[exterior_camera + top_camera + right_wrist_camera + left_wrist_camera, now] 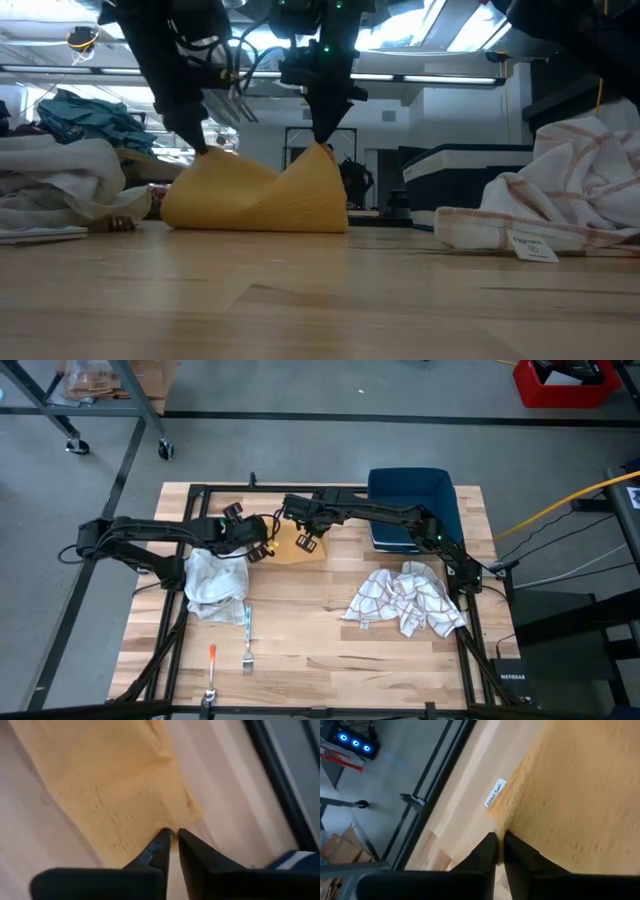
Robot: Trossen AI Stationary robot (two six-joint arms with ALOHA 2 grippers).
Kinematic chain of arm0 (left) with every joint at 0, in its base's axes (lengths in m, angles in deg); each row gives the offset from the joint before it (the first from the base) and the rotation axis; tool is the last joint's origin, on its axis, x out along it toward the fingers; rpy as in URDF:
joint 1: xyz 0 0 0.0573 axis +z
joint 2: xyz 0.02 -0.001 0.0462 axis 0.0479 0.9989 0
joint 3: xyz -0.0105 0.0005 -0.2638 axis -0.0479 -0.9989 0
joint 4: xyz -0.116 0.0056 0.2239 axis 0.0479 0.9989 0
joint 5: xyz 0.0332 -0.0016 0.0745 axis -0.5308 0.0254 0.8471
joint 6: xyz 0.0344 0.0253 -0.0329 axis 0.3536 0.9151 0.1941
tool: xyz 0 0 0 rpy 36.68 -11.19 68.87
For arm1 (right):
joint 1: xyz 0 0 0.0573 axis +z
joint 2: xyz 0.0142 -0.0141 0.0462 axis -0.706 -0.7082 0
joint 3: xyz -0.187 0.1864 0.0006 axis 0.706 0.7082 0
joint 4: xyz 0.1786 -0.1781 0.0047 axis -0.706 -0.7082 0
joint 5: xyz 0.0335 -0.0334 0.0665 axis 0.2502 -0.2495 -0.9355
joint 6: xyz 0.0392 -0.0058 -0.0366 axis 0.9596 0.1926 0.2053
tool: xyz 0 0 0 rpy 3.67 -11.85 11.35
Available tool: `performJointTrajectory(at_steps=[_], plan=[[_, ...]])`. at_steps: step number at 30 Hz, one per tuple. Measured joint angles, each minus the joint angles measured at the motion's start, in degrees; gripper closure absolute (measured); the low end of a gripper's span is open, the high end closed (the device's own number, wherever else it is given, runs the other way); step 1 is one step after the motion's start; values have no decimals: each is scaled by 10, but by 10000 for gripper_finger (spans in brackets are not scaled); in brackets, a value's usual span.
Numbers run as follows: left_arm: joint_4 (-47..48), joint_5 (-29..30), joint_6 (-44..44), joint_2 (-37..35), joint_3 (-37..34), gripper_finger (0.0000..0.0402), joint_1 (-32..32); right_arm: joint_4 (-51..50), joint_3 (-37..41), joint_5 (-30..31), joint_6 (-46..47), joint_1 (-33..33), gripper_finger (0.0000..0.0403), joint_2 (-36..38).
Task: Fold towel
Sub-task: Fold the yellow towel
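Two grippers pinch yellow towel

Yellow towel [293, 547] sits at table's [300, 650] far centre. Left gripper [498, 840] & right gripper [172, 836] each nip a towel edge, jaws nearly closed on cloth, lifting two peaks. Checked cloth [408, 600] lies to the right.

The towel [293, 547] is mustard yellow with a fine nubbly weave. In the high view it sits just above and left of the frame's centre, on the pale wooden worktop [310, 640], a small, roughly square patch partly hidden under dark arm parts. In the low view it [255, 195] occupies the centre-left of the frame as a low mound, its two upper corners drawn up into peaks with a sag between them and its lower edge resting on the wood. A small white label [495, 793] juts from one edge; its print is probably too blurred to read.
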Motion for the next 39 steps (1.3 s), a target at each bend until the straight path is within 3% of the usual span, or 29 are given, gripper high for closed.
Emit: performJointTrajectory(at_steps=[10,12,16,26,39], plan=[[-67,0,25,41,0,309,62,0,0,67,-27,0,249,0],[-63,0,6,47,0,294,70,0,0,50,-27,0,236,0],[-53,-24,-44,46,0,281,73,3,1,-46,-27,0,227,0],[-36,-255,-60,42,0,314,55,148,116,-171,-26,1,237,-1],[110,-272,-110,-7,0,364,3,312,249,-166,-27,-25,238,-1]])
